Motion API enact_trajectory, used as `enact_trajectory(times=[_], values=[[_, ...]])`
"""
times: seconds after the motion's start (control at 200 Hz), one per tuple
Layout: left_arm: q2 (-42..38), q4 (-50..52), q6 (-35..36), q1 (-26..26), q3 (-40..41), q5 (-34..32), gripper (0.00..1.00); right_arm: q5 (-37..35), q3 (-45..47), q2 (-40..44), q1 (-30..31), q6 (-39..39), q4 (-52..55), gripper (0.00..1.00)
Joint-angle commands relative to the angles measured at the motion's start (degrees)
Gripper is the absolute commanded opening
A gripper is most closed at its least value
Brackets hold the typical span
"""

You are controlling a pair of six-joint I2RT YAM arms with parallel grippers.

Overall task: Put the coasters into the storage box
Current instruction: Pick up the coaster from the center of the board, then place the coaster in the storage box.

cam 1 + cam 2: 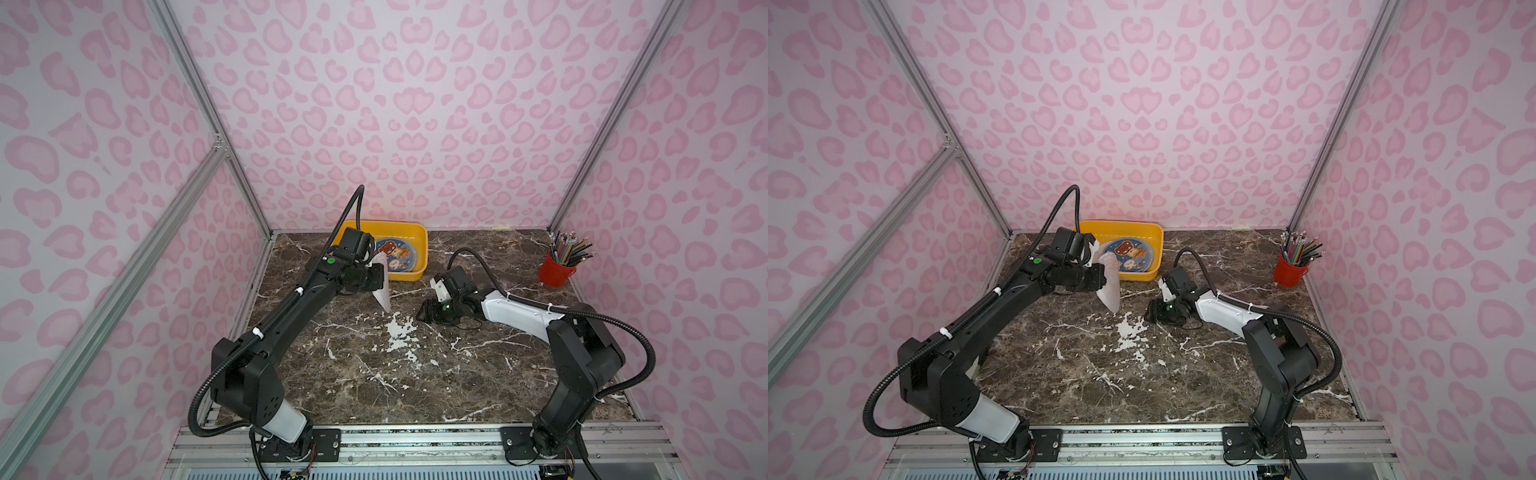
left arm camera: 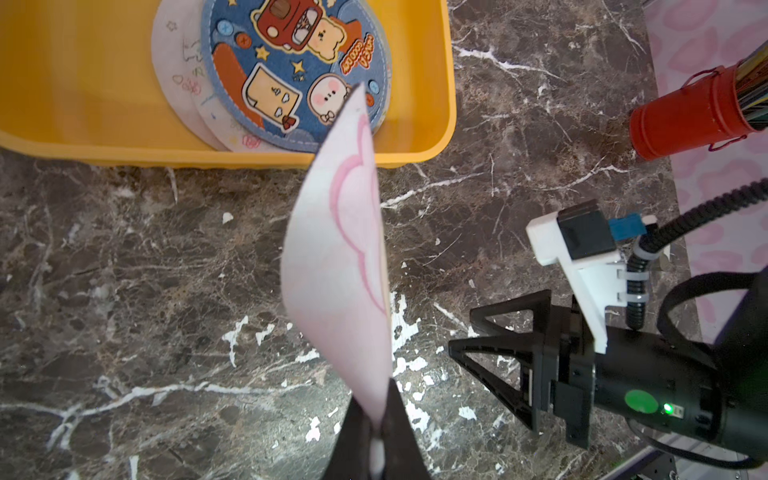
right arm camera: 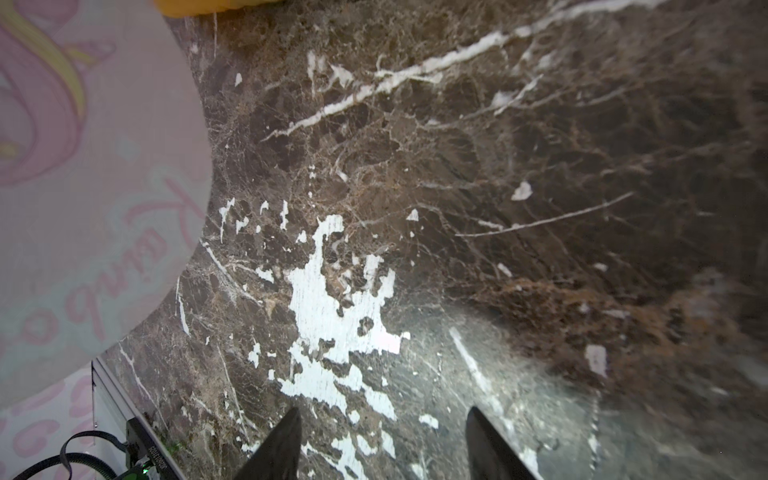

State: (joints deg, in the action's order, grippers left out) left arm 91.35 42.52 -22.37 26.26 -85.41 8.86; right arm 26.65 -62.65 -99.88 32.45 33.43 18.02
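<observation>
I am working over the dark marble desk, where the yellow storage box is holding a blue cartoon coaster lying flat on a few paler discs. I am bringing one more pale coaster to that box. It is standing on edge just in front of the box's near wall, not yet over the rim, and my left hand is pinching it by its edge. My right hand is hovering spread and empty, near the box's front right corner. I am judging that the next move is lifting the disc over the rim, tipping it flat and letting go.
</observation>
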Motion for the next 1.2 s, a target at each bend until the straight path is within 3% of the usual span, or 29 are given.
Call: enact_trajectory(times=[0.0,0.33,0.72,1.015,1.11,1.195], values=[[3.3,0.4,2.3,-0.2,-4.9,1.9,0.02,0.4,0.8,1.2,-0.6,0.2,-0.5,0.65],[18.9,-0.2,4.6,-1.7,-23.7,7.3,0.02,1.3,4.1,5.6,-4.3,0.7,-1.2,0.67],[40.1,-1.4,4.1,-6.3,-45.4,12.5,0.02,2.5,3.6,4.4,-8.2,-0.6,0.0,0.68],[45.3,-1.4,4.8,-12.6,-42.6,9.4,0.02,2.3,1.5,4.1,-8.7,-0.6,1.1,0.69],[43.9,-1.9,5.3,-13.7,-39.6,6.5,0.11,2.3,1.5,4.4,-8.8,-0.6,1.2,0.69],[42.0,-3.2,5.4,-14.4,-36.4,5.2,0.38,1.9,1.8,5.0,-8.8,-0.6,1.1,0.70]])
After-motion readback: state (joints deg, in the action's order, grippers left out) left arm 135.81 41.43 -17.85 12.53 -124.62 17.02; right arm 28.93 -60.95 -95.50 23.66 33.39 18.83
